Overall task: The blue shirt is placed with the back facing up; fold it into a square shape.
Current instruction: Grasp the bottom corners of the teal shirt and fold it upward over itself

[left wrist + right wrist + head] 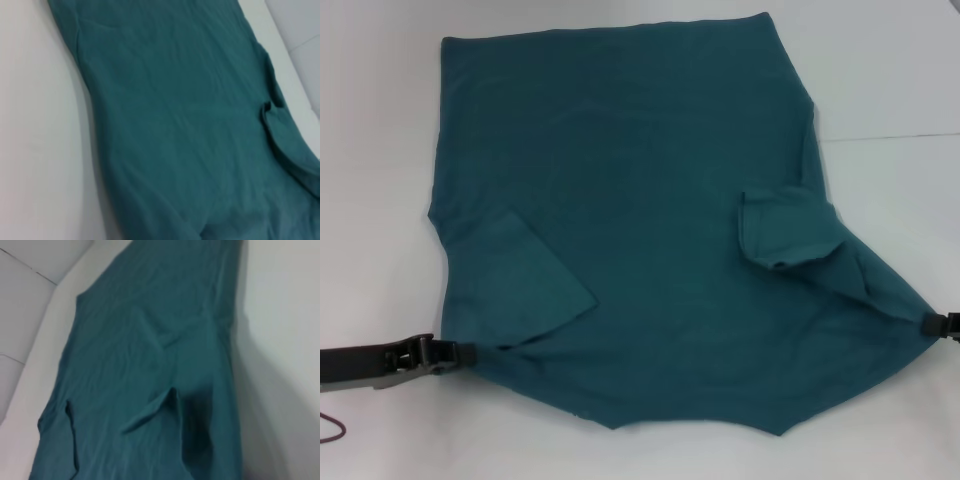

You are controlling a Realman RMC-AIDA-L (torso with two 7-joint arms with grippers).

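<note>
Head view: left gripper (460,353) and right gripper (930,323) each clench a near corner of the blue shirt (640,200) spread on the table (890,70); next, probably pull that edge back toward the near side of the table

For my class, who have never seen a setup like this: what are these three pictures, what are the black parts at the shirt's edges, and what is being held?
This is a two-armed robot working at a white table. The wide picture comes from a camera on its head, looking down. The other two come from cameras on its wrists, close over the cloth, and neither shows the arm's own tool.

On the table lies the blue shirt, plain side up, both sleeves folded inward. The black parts are the robot's grasping tools. The left tool pinches the shirt's near left corner. The right tool pinches the near right corner, pulling it to a point. So the shirt is held at two corners.
</note>
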